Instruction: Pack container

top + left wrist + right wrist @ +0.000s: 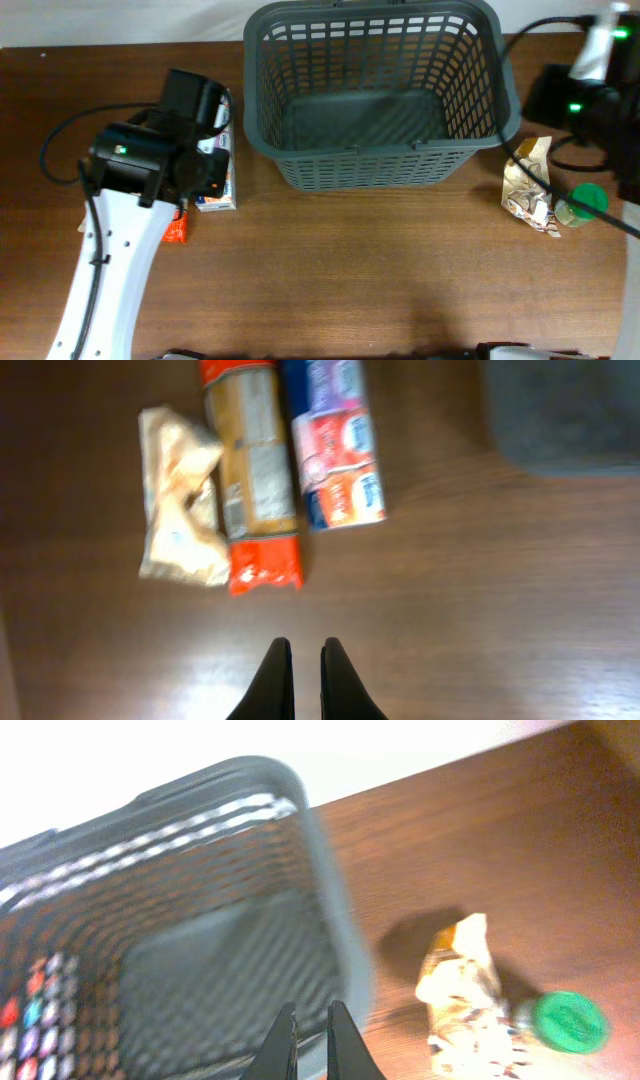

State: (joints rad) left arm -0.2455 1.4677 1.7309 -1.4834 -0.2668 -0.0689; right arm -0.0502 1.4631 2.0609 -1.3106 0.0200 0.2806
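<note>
The container, a dark grey slotted basket, stands empty at the back middle of the table. It also shows in the right wrist view, and one corner shows in the left wrist view. My left gripper is shut and empty above bare wood, just short of an orange-red packet, a pale snack bag and a blue, purple and red box. My right gripper is shut and empty over the basket's right rim. In the overhead view both sets of fingers are hidden by the arms.
The left arm covers most of the left groceries; the box and the packet's red end show. To the right of the basket lie a crinkled snack bag and a green-lidded jar.
</note>
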